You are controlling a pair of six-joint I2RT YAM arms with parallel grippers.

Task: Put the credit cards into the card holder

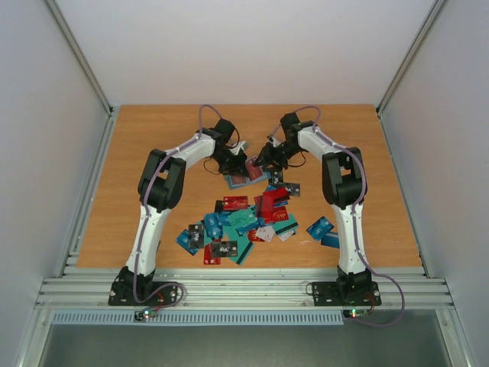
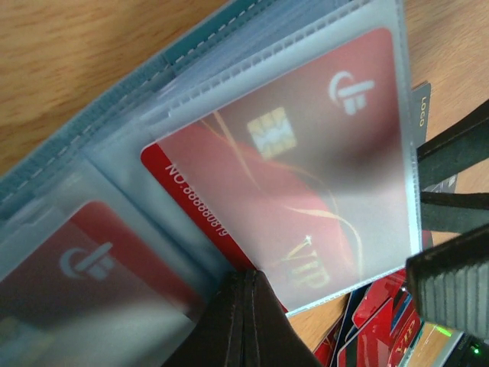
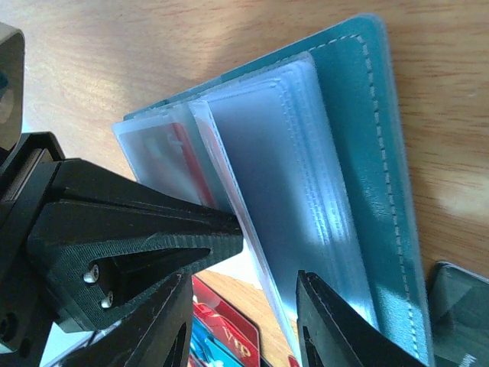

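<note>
Card holder [image 1: 237,181] lies open at far centre of the counter [image 1: 153,153], with two red credit cards [image 2: 306,176] sleeved. Left fingers [image 2: 229,329] pinch a sleeve edge. Right fingers [image 3: 336,329] are spread around the pages. Most loose cards [image 1: 237,225] are unfiled.

White arms [image 1: 153,222]; black joints [image 1: 164,182]; purple cables [image 1: 200,118]; black fingers [image 3: 336,329]

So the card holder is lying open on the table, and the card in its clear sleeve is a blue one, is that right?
Not quite: the card in the clear sleeve is red, not blue, with a gold chip and VIP lettering, as the left wrist view shows. The card holder does lie open on the table.
</note>
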